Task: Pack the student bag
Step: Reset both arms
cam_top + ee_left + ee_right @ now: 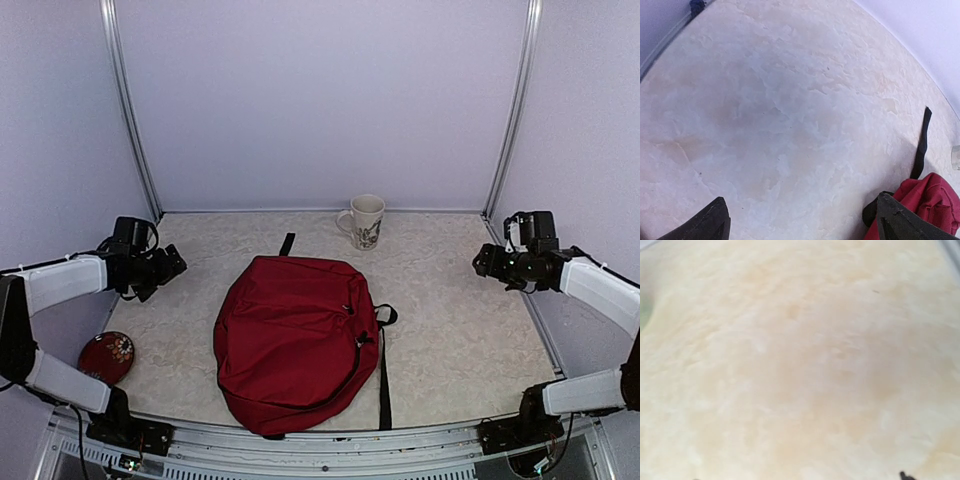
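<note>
Student bag (295, 340): flat on bench (450, 330), frame centre, long axis top-to-bottom; left gripper (176, 264) nearer than right gripper (481, 262); both spread wide, empty.

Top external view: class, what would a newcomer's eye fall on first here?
The large dark-red fabric backpack lying at the centre of the pale marbled table dominates. Behind it stands a white patterned ceramic mug; a round red flowered disc lies by the table's near left edge.

dark-red student bag (295, 335), zipped, flat, mid-table
</note>
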Robot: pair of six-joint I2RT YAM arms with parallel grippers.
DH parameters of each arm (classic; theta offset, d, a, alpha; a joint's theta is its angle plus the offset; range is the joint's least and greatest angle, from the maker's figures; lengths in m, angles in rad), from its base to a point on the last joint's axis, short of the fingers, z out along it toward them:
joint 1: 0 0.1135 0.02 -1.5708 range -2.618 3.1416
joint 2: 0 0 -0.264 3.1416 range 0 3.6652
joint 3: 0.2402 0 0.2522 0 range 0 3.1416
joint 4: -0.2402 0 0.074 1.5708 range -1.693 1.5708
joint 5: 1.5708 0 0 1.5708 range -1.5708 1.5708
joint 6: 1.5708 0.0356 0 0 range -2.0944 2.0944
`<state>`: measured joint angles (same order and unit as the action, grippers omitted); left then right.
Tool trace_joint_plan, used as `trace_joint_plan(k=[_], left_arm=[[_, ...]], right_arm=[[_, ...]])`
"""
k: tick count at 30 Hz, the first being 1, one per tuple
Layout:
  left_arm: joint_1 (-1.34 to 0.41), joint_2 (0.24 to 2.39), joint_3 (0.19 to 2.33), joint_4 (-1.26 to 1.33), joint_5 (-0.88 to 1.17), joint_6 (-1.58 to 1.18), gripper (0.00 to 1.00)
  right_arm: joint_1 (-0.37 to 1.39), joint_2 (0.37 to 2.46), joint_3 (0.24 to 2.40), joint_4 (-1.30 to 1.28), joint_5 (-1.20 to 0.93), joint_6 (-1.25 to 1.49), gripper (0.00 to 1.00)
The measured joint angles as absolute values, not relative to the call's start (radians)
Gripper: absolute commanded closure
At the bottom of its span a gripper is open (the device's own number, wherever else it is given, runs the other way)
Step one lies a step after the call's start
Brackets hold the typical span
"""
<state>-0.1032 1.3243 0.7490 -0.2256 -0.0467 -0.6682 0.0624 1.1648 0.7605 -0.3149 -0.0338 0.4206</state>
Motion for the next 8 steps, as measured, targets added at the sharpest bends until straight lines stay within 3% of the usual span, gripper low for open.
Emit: trace_joint_plan(k=[8], left_arm=[[-0.103, 1.235, 0.683, -0.202, -0.176, -0.612, 0.01]], right_arm=[[0.061, 1.135, 0.624, -0.23, 0.065, 0.508, 0.19]])
